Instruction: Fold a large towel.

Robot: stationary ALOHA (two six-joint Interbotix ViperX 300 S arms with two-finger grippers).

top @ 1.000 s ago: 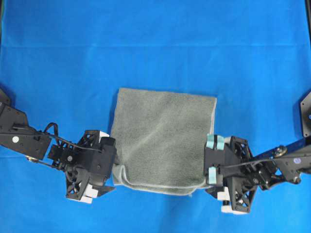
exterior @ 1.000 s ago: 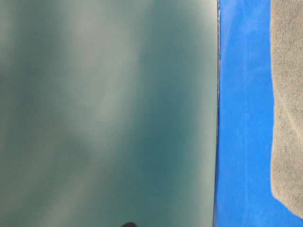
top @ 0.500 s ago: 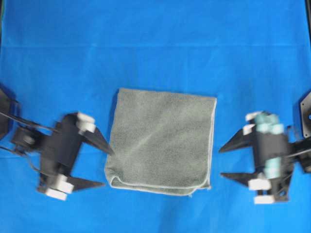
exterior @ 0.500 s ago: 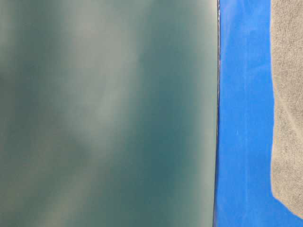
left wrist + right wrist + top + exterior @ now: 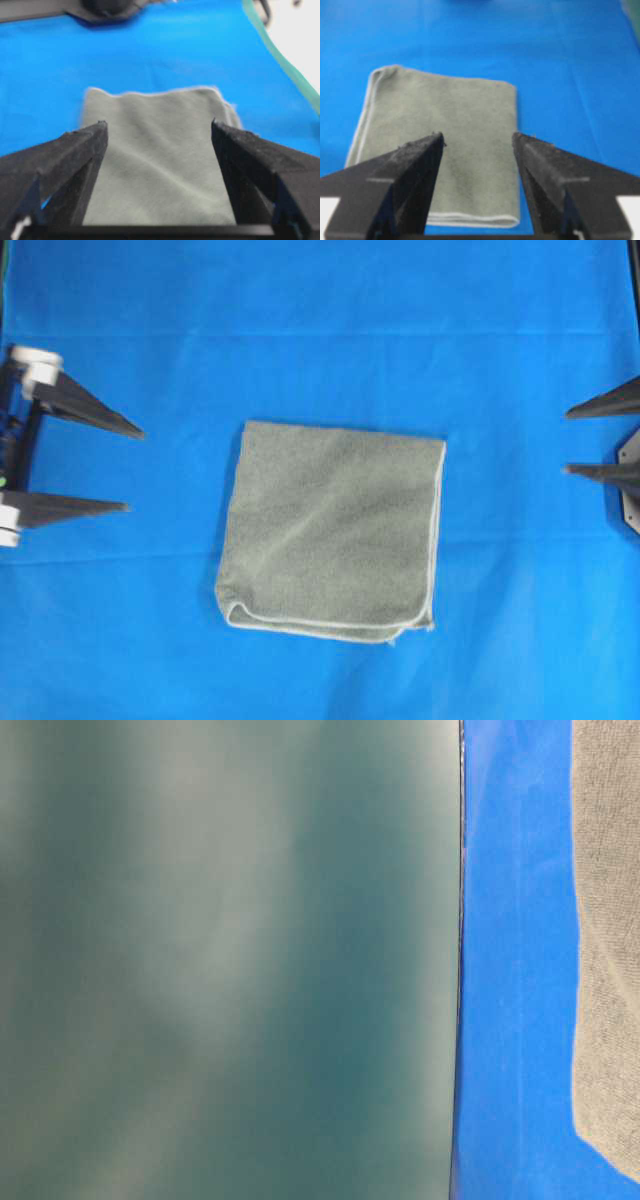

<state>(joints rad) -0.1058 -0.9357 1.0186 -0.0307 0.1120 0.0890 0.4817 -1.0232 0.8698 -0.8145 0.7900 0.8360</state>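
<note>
Bright blue cloth backdrop (image 5: 320,360) covers the whole work surface in the overhead view, smooth, evenly lit, faint horizontal crease near the top; table-level view mostly filled by a blurred grey-green panel (image 5: 220,960), upright edge meeting the blue; left wrist view shows a green strip (image 5: 285,55) bordering the blue cloth at right, pale whitish area (image 5: 302,30) beyond it, out of focus.

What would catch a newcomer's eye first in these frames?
The folded grey-green towel lies alone at the middle of the bright blue cloth, its pale hem showing along the near and right edges. Both grippers are open and well clear of it: the left gripper at the left edge, the right gripper at the right.
</note>
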